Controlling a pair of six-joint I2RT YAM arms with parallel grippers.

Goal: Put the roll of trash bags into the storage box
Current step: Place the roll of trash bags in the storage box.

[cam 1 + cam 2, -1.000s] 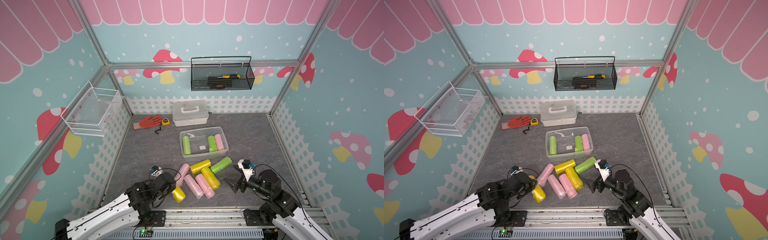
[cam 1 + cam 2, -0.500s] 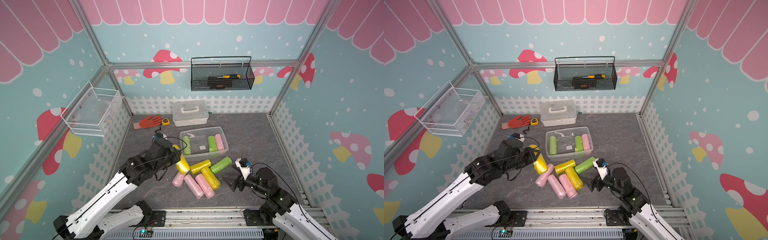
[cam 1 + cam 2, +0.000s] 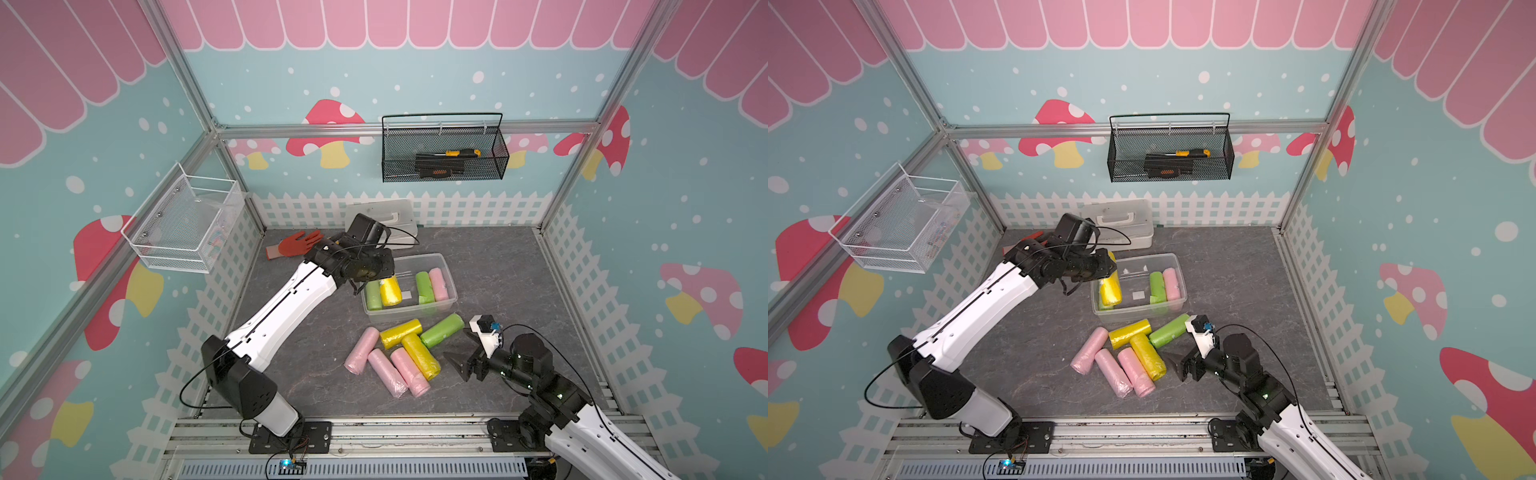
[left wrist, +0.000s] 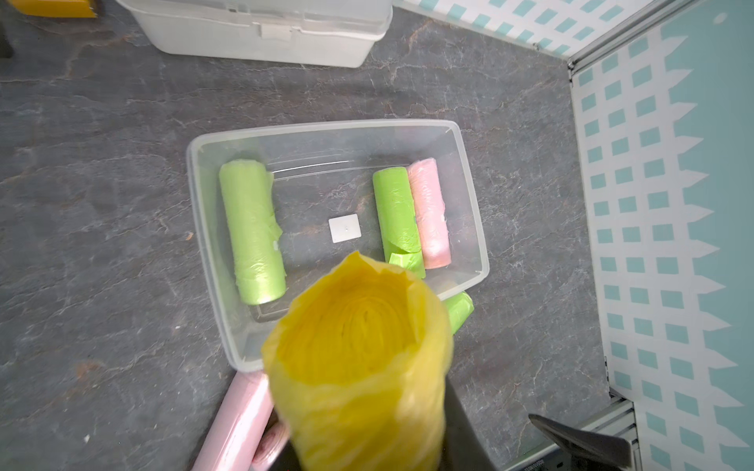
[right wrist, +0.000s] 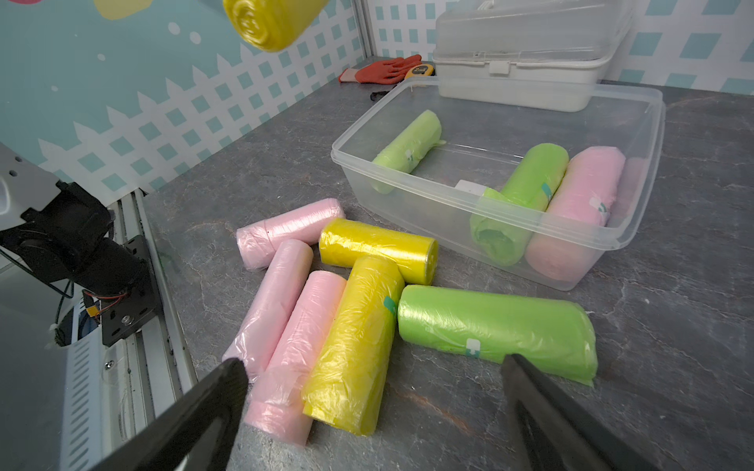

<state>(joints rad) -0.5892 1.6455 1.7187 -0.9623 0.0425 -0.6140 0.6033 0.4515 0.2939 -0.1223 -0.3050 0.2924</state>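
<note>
A: Left gripper [image 3: 380, 277], state?
B: Clamped on a yellow roll [image 3: 391, 290]. The left wrist view looks down the roll end-on, with dark fingers [image 4: 465, 432] against its sides.
A: Where's the roll relative to the box [image 4: 318, 191]?
B: In the air, over the box's left part in both top views. The right wrist view shows it high above the floor [image 3: 498, 270], touching nothing below. Can't tell how far inside the rim line it hangs.
A: Box contents?
B: Three rolls lying flat. A green roll [image 4: 251, 228] lies alone along one side. A second green roll [image 4: 395, 212] and a pink roll [image 4: 428, 212] touch side by side along the opposite side. A white sticker [image 4: 344, 228] is on the bottom between the two groups.
A: Right gripper [image 3: 464, 345]?
B: Jaws wide apart, nothing between them. It's held well above the floor, just to the right of the pile [image 3: 405, 355], closest to the loose green roll [image 3: 442, 330].
A: Pile count?
B: Six: three pink, two yellow, one green. Several touch or overlap. The pile sits just in front of the box.
A: Anything else?
B: A white case [image 3: 401, 215] behind the box. A red glove [image 3: 297, 245] at the back left, apart from the box.
</note>
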